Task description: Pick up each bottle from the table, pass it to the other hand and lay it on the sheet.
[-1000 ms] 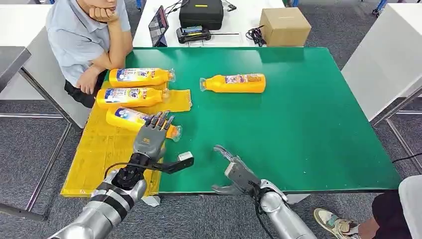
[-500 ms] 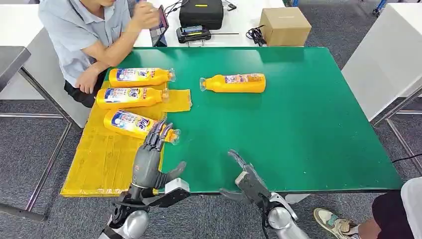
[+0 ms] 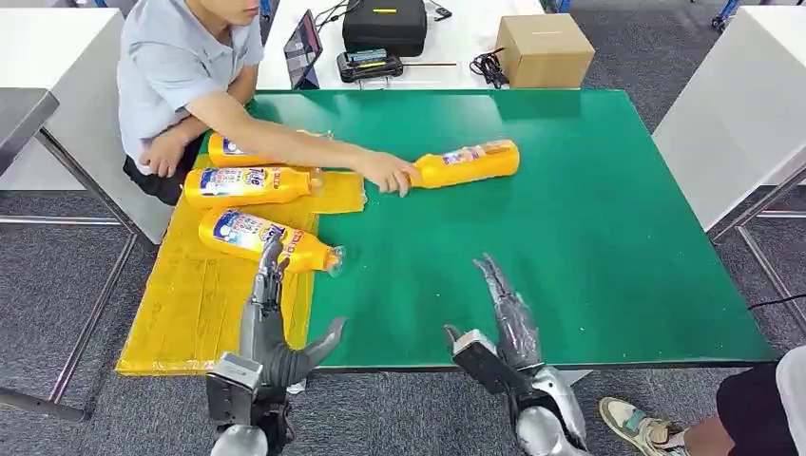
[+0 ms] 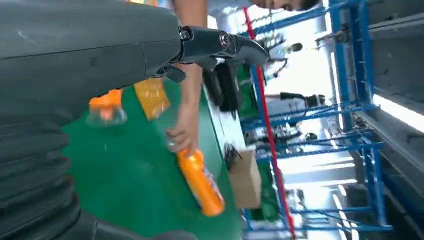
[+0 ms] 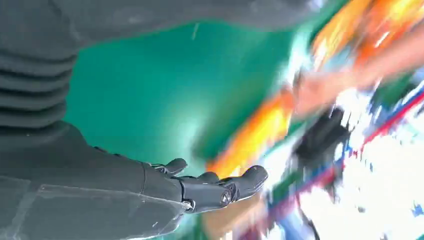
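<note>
Three orange bottles lie at the yellow sheet on the green table's left: the far one partly behind a person's arm, the middle one, the near one. A fourth orange bottle lies on the green table, and the person's hand holds its cap end. My left hand is open and upright at the table's near edge, just short of the near bottle. My right hand is open and empty over the near edge. The right wrist view is blurred.
A person in a light blue shirt sits at the table's far left, one arm stretched across the sheet. Behind the table are a cardboard box, a black case and a tablet. Another person's shoe is near the front right.
Both my hands have risen and turned upright, the left one drawing back from the near bottle. The person reached out and took the lone bottle's cap end, tilting it.
</note>
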You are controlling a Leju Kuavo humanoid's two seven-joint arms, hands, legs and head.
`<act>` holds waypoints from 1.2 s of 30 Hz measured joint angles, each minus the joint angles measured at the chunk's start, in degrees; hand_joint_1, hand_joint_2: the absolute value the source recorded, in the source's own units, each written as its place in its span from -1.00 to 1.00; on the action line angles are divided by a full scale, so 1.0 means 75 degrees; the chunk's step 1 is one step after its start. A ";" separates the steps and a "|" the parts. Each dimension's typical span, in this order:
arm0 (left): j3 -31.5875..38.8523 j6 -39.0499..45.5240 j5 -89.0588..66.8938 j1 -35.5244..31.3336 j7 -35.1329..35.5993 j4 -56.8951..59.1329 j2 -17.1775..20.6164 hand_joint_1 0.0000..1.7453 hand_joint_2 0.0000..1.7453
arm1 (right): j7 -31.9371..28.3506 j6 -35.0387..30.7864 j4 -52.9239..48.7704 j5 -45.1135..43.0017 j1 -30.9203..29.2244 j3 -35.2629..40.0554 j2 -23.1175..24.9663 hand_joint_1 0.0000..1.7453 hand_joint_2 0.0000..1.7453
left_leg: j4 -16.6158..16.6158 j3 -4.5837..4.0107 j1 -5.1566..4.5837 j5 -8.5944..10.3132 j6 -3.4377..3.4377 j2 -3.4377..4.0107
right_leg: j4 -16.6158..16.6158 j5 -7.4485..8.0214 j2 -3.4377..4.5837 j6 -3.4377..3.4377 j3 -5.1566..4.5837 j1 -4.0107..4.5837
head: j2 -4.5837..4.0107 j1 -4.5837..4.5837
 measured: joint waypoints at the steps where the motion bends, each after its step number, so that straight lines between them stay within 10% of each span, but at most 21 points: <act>1: 0.0000 -0.0084 0.0092 0.0047 -0.0006 -0.0058 0.0000 -1.00 1.00 | 0.0179 -0.0367 -0.0046 0.0526 0.0017 -0.0006 -0.0069 -1.00 -1.00 | 0.0000 0.0000 0.0000 0.0000 0.0000 0.0000 | 0.0000 0.0000 0.0000 0.0000 0.0001 0.0000 | 0.0000 -0.0003; 12: 0.0009 -0.0189 0.0090 0.0136 0.0087 -0.0195 -0.0061 -1.00 1.00 | 0.2200 -0.1540 0.0085 0.4324 -0.0002 0.0087 -0.0729 -1.00 -1.00 | 0.0000 0.0000 0.0000 0.0000 0.0001 -0.0001 | 0.0000 0.0001 -0.0001 0.0001 0.0004 0.0000 | 0.0000 -0.0003; 13: 0.0009 -0.0186 0.0062 0.0136 0.0087 -0.0195 -0.0064 -1.00 1.00 | 0.2322 -0.1538 0.0138 0.4465 -0.0025 0.0093 -0.0771 -1.00 1.00 | 0.0000 -0.0001 0.0000 0.0000 0.0001 -0.0001 | 0.0000 0.0001 -0.0001 0.0001 0.0004 0.0000 | 0.0000 -0.0003; 36: -0.0210 -0.0626 0.0148 0.0084 0.0489 -0.0192 -0.0052 -1.00 1.00 | 0.2325 -0.0360 0.2098 0.3865 -0.1249 0.0079 -0.1731 -1.00 1.00 | 0.0001 0.0000 -0.0001 0.0000 0.0005 0.0000 | 0.0001 0.0003 -0.0001 0.0002 0.0005 0.0000 | 0.0000 -0.0003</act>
